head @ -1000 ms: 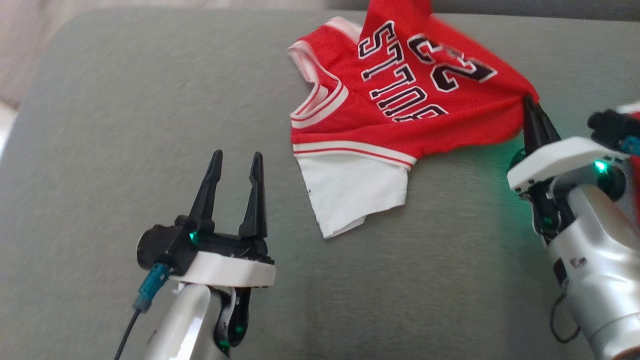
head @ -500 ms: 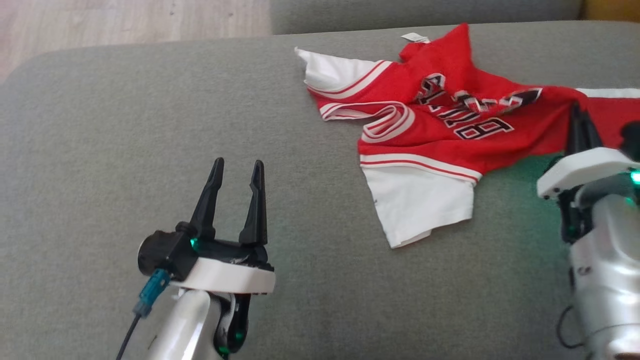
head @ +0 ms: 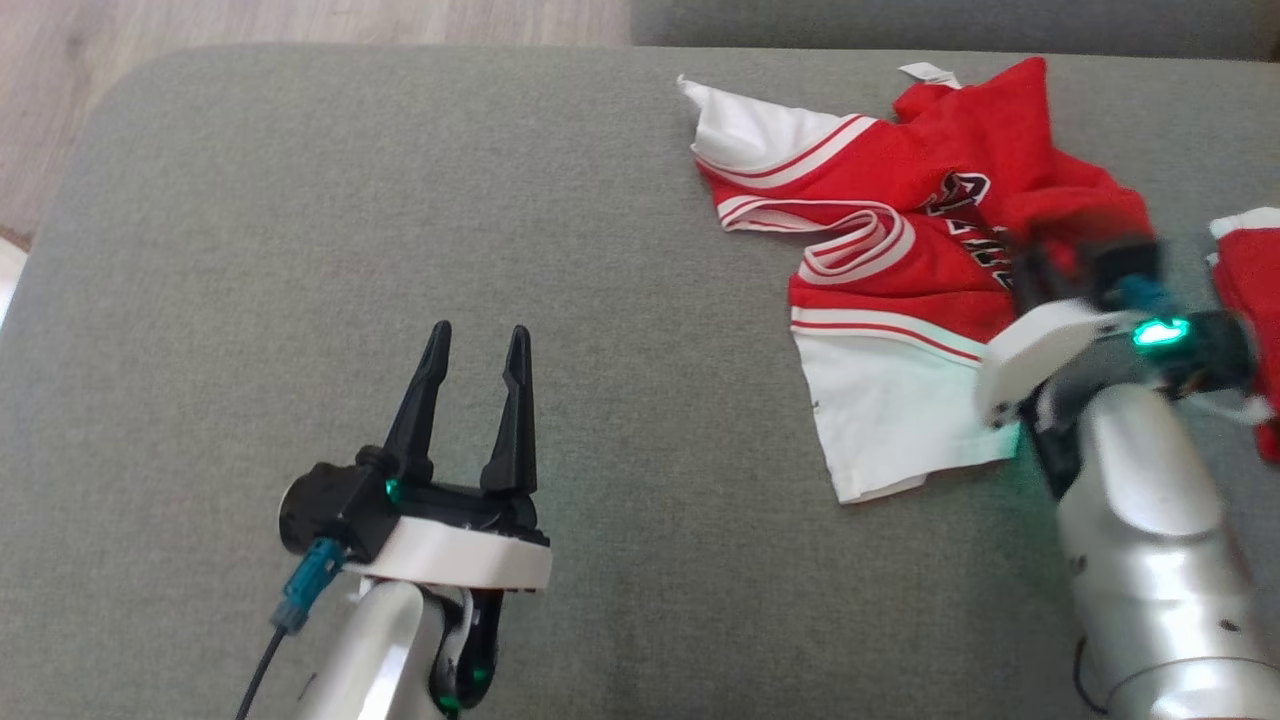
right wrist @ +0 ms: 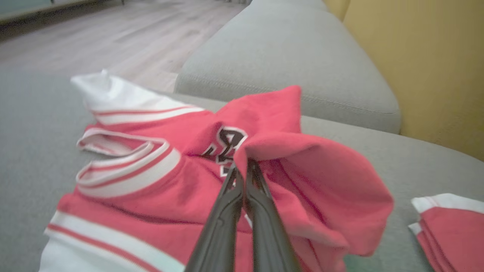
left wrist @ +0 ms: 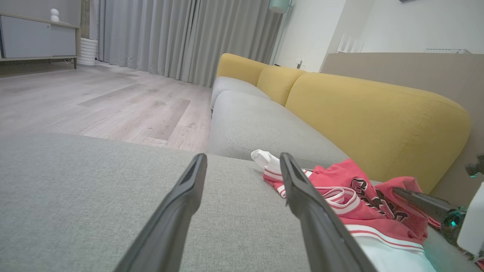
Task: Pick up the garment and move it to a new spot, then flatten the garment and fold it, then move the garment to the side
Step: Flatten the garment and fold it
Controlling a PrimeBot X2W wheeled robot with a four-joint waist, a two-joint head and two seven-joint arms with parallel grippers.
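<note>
A grey sofa cushion (head: pixel 300 200) is carrying a crumpled red and white jersey (head: pixel 900 260) at its far right. The right gripper (right wrist: pixel 242 166) is pinching a raised red fold of it. The left gripper (head: pixel 478 345) is hovering well apart, fingers spread and empty.

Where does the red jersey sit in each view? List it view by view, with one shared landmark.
Head view: red jersey crumpled at upper right, on the grey cushion.
Left wrist view: lower right, in front of the yellow backrest.
Right wrist view: centre and lower left, a fold pinched in the right gripper.
Shared landmark: the grey cushion under it.
</note>
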